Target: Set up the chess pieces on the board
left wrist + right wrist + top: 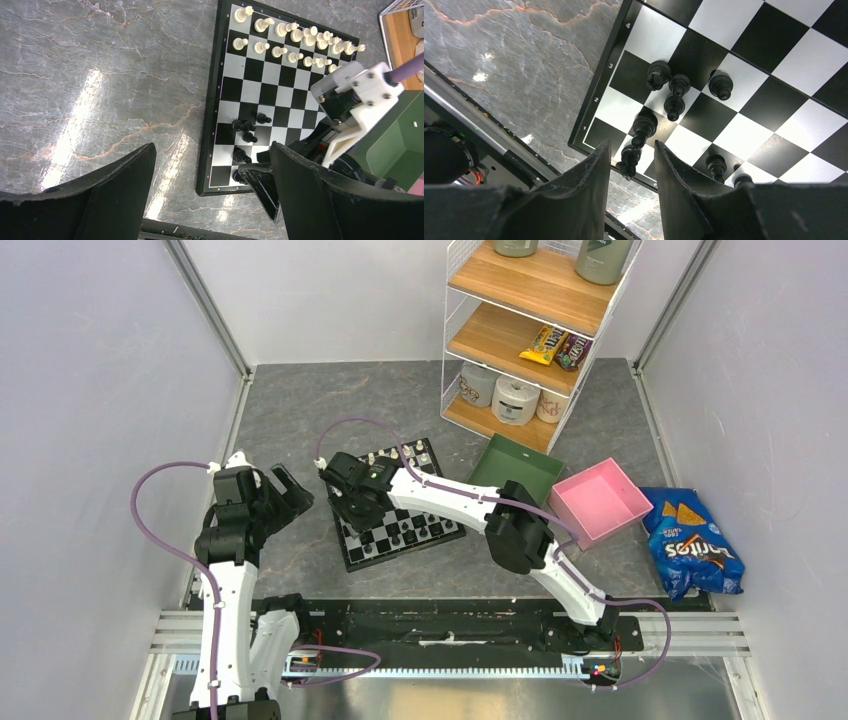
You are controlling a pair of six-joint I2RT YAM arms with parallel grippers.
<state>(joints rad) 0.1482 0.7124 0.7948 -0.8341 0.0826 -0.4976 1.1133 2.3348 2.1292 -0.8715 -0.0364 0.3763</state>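
Note:
The board point(352, 558) lies in mid-table, seen too in the left wrist view point(260, 85) and the right wrist view point(774, 65). Cream-white chess pieces point(295, 35) fill its two far rows. Black pieces point(674, 95) cluster on the near-left squares. My right gripper point(355, 510) hangs over that near-left corner. Its fingers stand apart point(631, 147) around one black piece point(629, 161) at the board's edge, with a gap on both sides. My left gripper point(290, 495) is wide open point(212, 150) over the bare table left of the board, holding nothing.
A green tray point(518, 468) and a pink tray point(600, 502) sit right of the board. A blue chips bag point(692, 548) lies at the far right. A wire shelf point(530, 330) with snacks and paper rolls stands behind. The arms' mounting rail point(420, 625) runs along the near edge.

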